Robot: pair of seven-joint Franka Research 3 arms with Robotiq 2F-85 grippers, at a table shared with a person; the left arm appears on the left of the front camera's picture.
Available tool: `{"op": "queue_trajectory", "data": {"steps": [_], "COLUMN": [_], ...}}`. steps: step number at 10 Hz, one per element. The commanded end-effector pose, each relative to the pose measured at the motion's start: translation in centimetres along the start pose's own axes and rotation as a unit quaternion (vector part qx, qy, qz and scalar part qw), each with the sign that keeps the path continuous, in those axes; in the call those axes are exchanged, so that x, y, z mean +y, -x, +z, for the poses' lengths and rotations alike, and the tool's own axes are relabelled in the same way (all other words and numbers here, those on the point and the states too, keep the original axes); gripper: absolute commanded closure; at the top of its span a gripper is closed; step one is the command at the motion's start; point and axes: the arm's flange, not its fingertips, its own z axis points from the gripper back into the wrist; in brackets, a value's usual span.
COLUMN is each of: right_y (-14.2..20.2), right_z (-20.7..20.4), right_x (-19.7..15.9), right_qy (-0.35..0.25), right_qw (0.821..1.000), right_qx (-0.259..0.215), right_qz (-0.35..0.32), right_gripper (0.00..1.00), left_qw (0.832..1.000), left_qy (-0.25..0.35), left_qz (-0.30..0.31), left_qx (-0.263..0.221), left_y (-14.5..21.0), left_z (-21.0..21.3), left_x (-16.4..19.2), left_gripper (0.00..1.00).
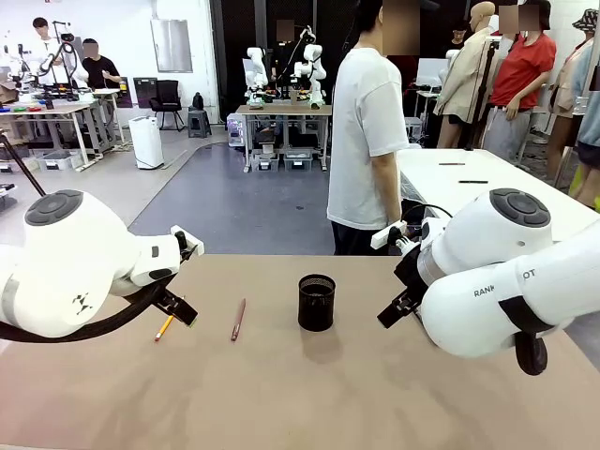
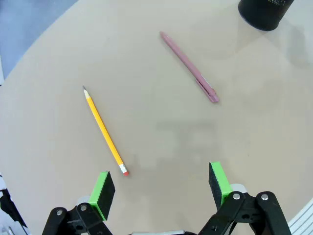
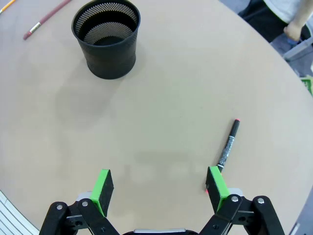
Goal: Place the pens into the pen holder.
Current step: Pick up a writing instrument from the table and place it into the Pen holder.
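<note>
Hovering wide and empty, the left pincer (image 2: 160,180) faces a yellow pencil (image 2: 103,131) and a reddish pen (image 2: 188,66) just ahead. The right pincer (image 3: 159,183), equally wide, has a black pen (image 3: 228,146) beside it and the empty holder (image 3: 106,39) beyond. All three are still to go in.

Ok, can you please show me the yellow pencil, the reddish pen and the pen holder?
yellow pencil (image 2: 104,130), left wrist view, middle of its shaft.
reddish pen (image 2: 188,66), left wrist view, middle of its barrel.
pen holder (image 3: 110,61), right wrist view, outer mesh wall.
</note>
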Motion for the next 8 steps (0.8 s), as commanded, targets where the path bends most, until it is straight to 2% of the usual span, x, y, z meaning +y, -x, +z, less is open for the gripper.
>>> {"op": "queue_trajectory", "data": {"steps": [1, 3, 5, 6, 7, 8], "right_y": [0.1, 0.4, 0.1, 0.0, -0.4, -1.2], "right_z": [0.3, 1.0, 1.7, 2.3, 2.8, 3.7], "right_x": [0.3, 0.5, 0.1, 0.1, -0.5, -1.2], "right_qy": [-0.045, -0.11, -0.152, -0.183, -0.218, -0.237], "right_qw": [0.999, 0.994, 0.988, 0.983, 0.976, 0.971], "right_qx": [0.005, 0.01, 0.012, 0.011, 0.007, -0.002], "right_qz": [0.007, 0.002, -0.002, 0.004, 0.019, 0.032], "right_gripper": [0.0, 0.0, 0.0, 0.0, 0.0, 0.0], "left_qw": [0.999, 0.995, 0.989, 0.976, 0.968, 0.968], "left_qy": [0.031, 0.079, 0.141, 0.208, 0.234, 0.225], "left_qz": [-0.018, -0.028, -0.033, -0.057, -0.079, -0.098], "left_qx": [0.024, 0.048, 0.042, 0.008, -0.032, -0.058], "left_y": [-0.3, -0.3, -0.6, -0.6, -0.9, -1.2], "left_z": [0.3, 0.9, 1.6, 2.8, 3.8, 4.6], "left_x": [-0.3, -0.3, 0.0, 0.6, 1.3, 2.1], "left_gripper": [0.0, 0.0, 0.0, 0.0, 0.0, 0.0]}}
